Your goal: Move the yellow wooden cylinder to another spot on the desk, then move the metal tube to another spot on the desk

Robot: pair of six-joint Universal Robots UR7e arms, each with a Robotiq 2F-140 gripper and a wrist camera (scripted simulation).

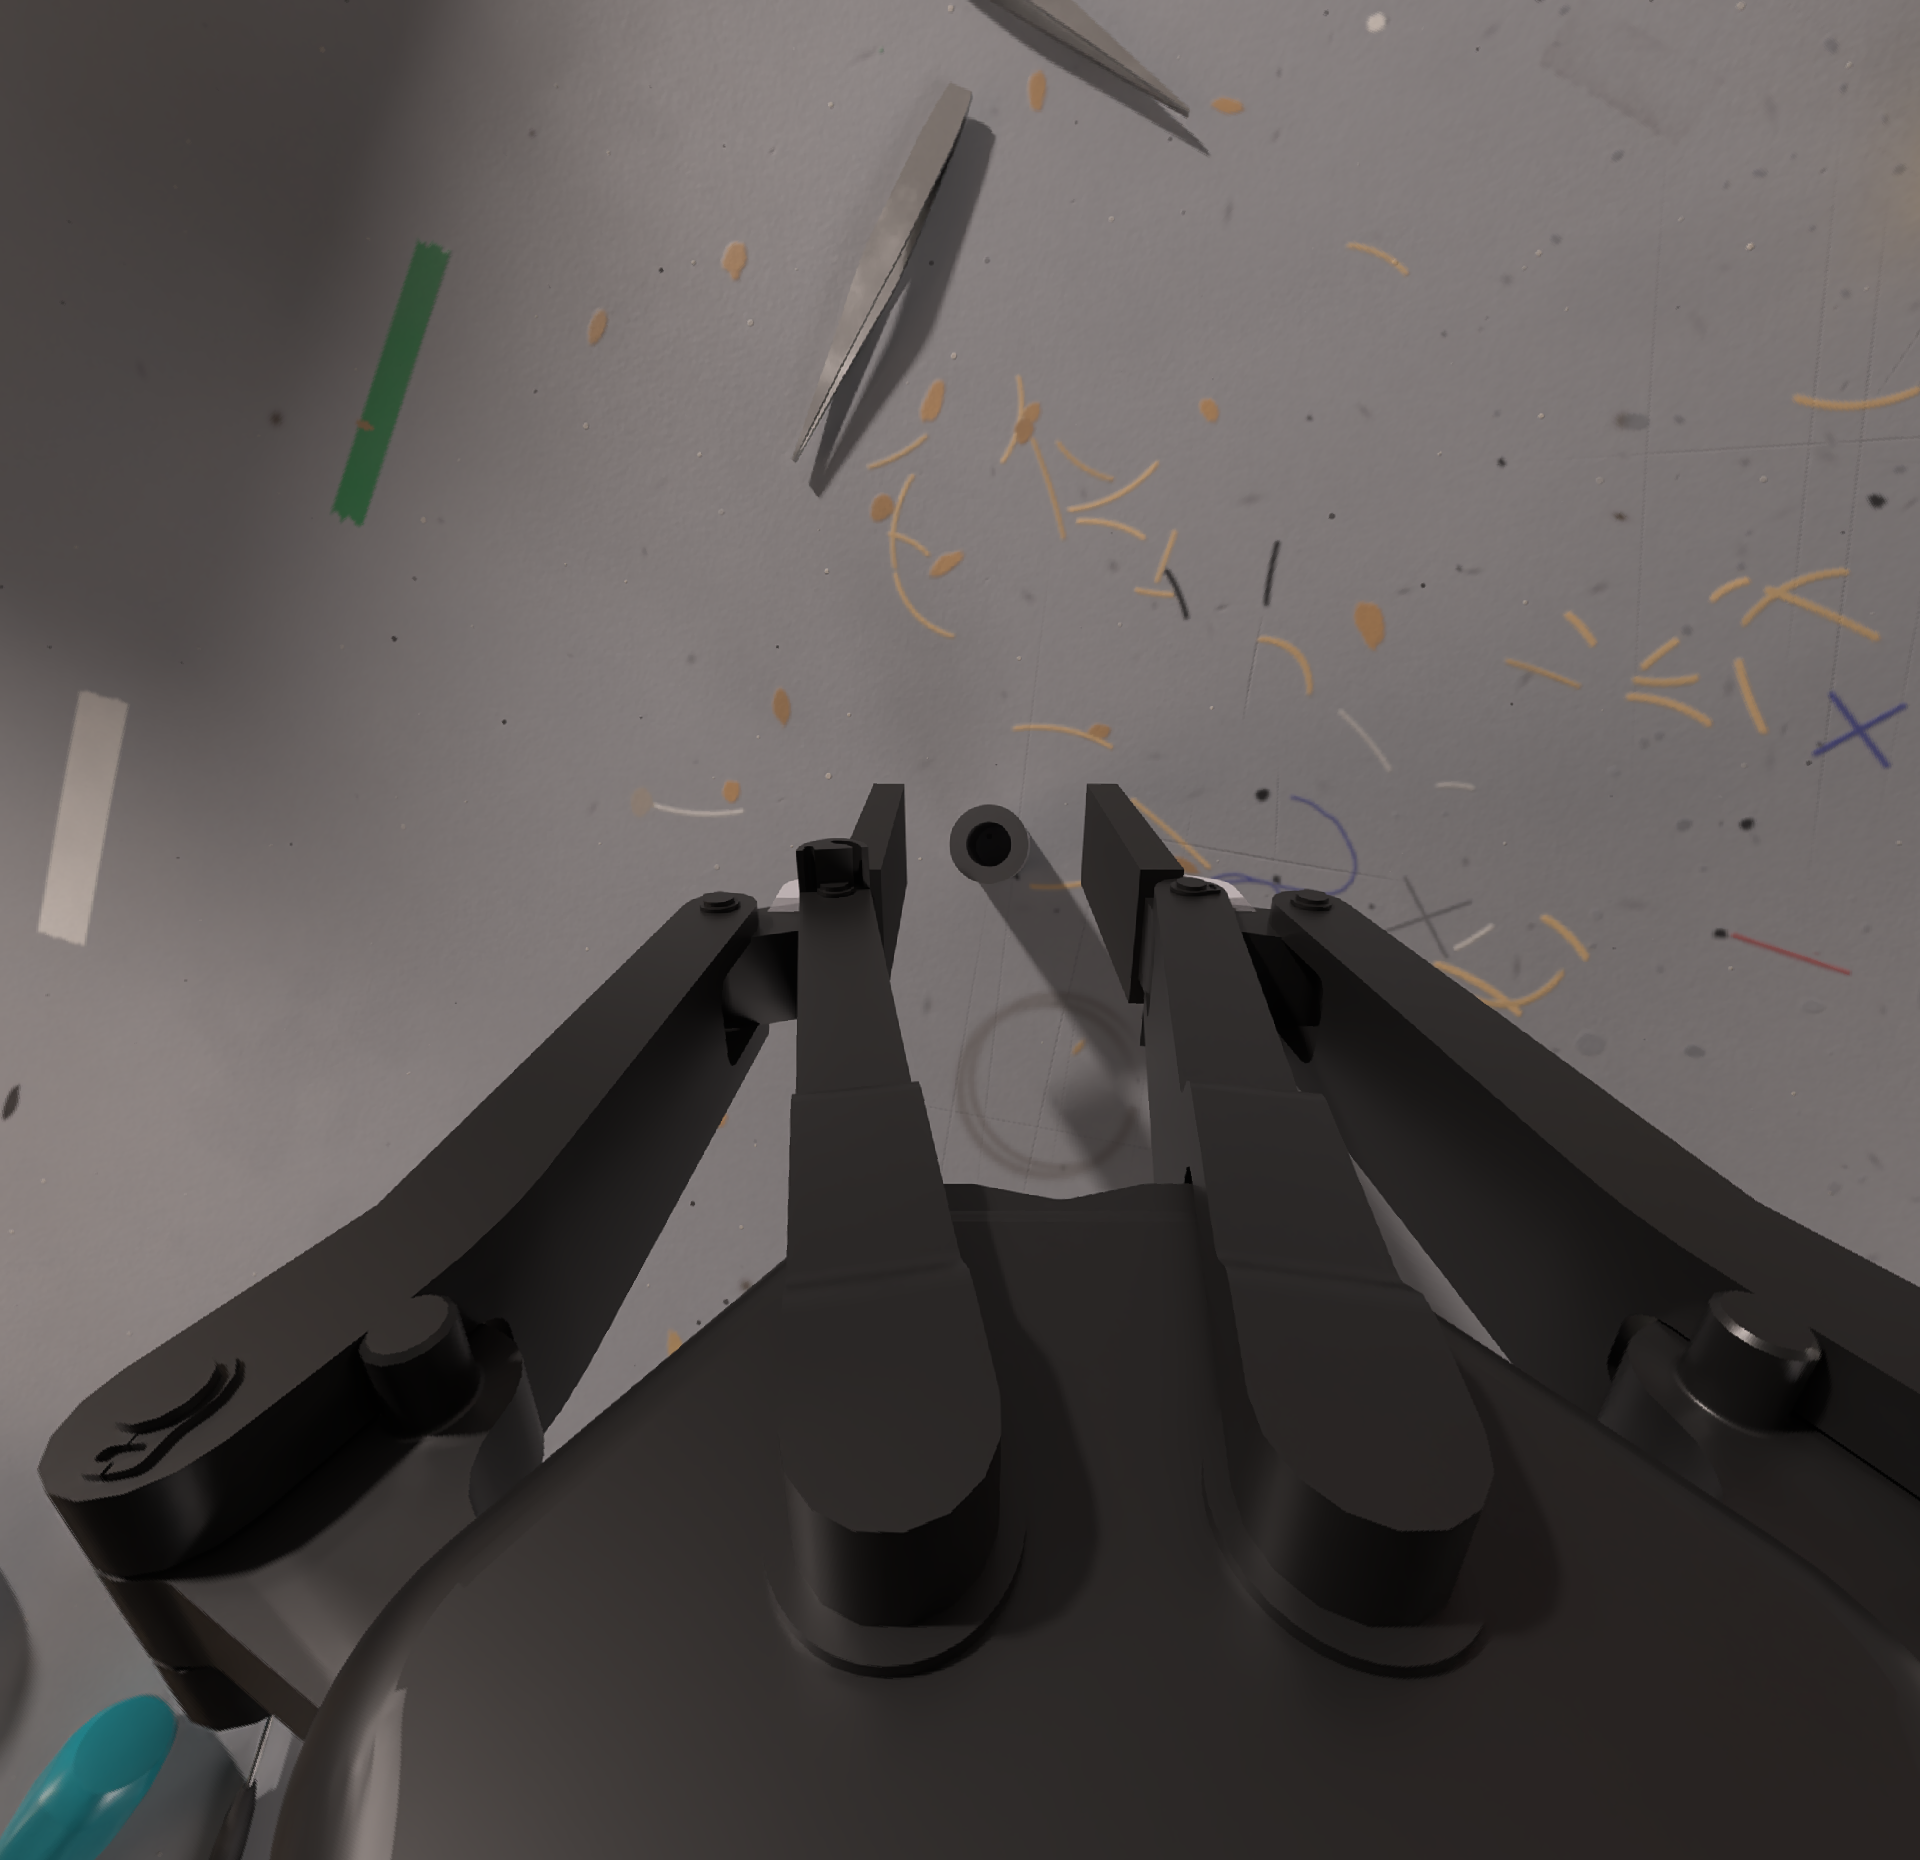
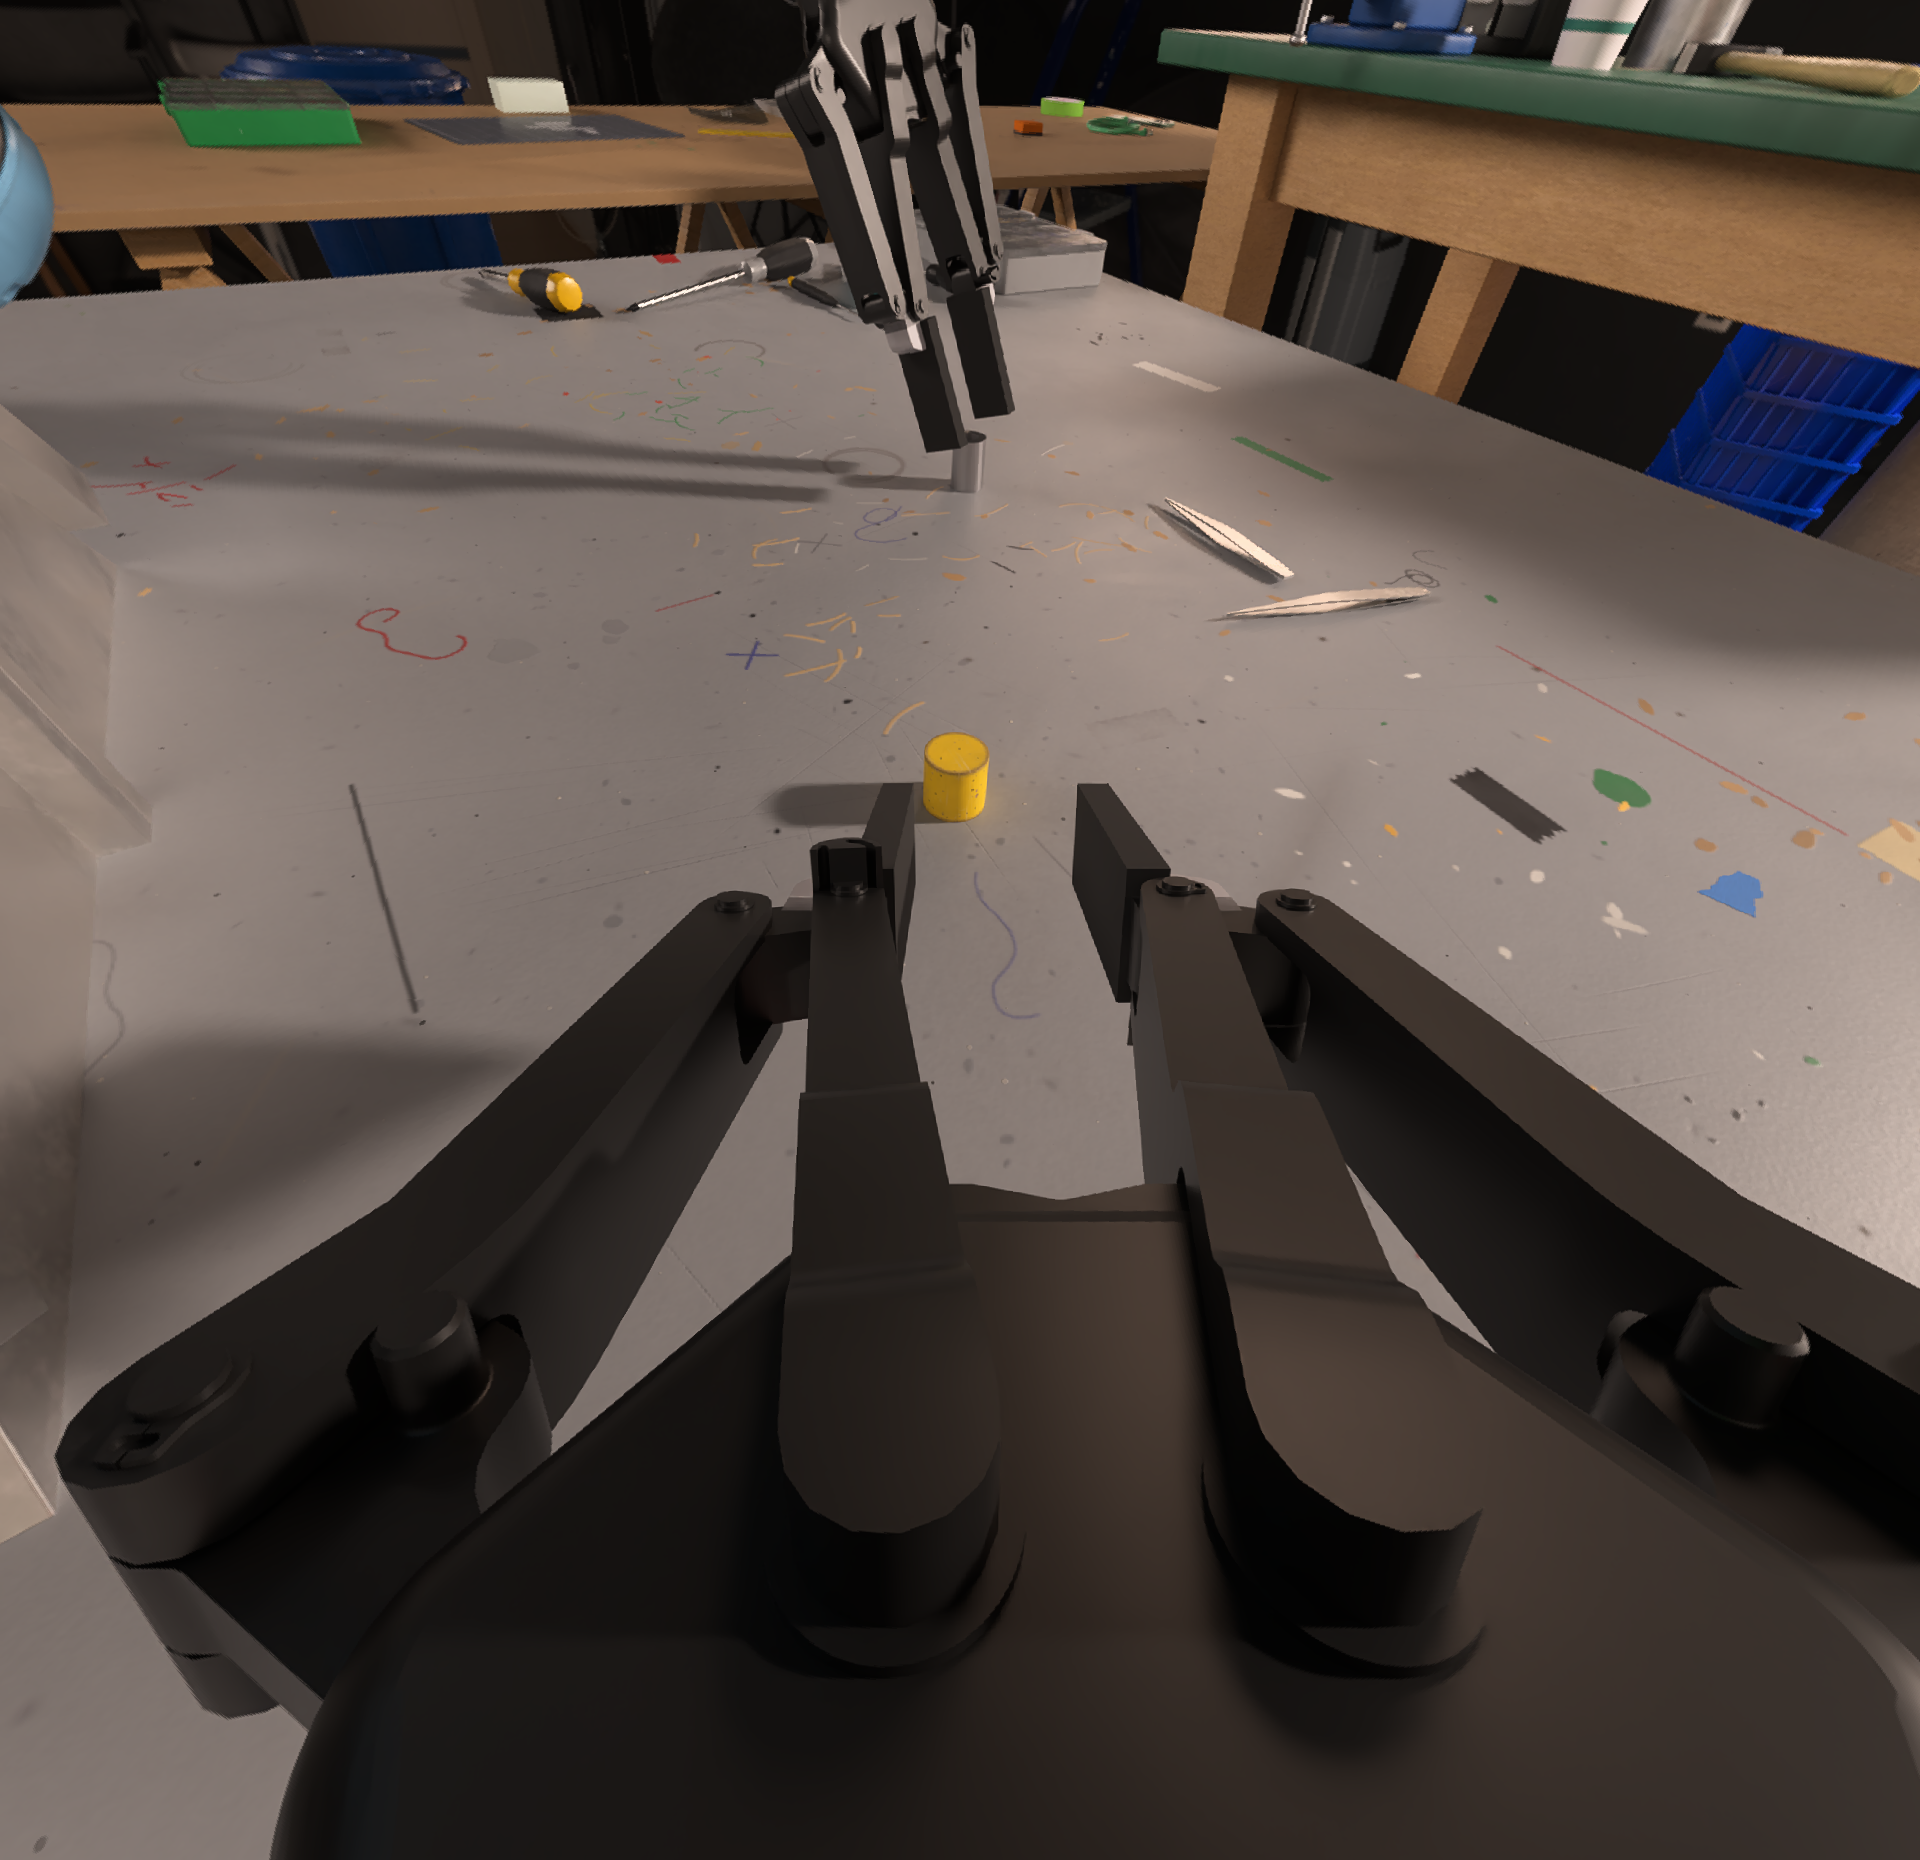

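The metal tube (image 1: pixel 987 846) stands upright on the grey desk, seen end-on in the left wrist view. My left gripper (image 1: pixel 992 844) is open, pointing down over it, with a finger on each side and gaps between pads and tube. In the right wrist view the tube (image 2: pixel 967 463) stands under the left gripper (image 2: pixel 961 413) far across the desk. The yellow wooden cylinder (image 2: pixel 955 776) stands upright on the desk just beyond my right gripper (image 2: pixel 992 823), which is open and empty, with its left fingertip near the cylinder.
Two metal tweezers (image 1: pixel 883 272) (image 1: pixel 1060 28) lie beyond the tube, also shown in the right wrist view (image 2: pixel 1226 537) (image 2: pixel 1330 601). Screwdrivers (image 2: pixel 551 288) (image 2: pixel 727 275) lie at the desk's far edge. A clear box (image 2: pixel 52 667) stands at the left. Green tape (image 1: pixel 393 382) marks the desk.
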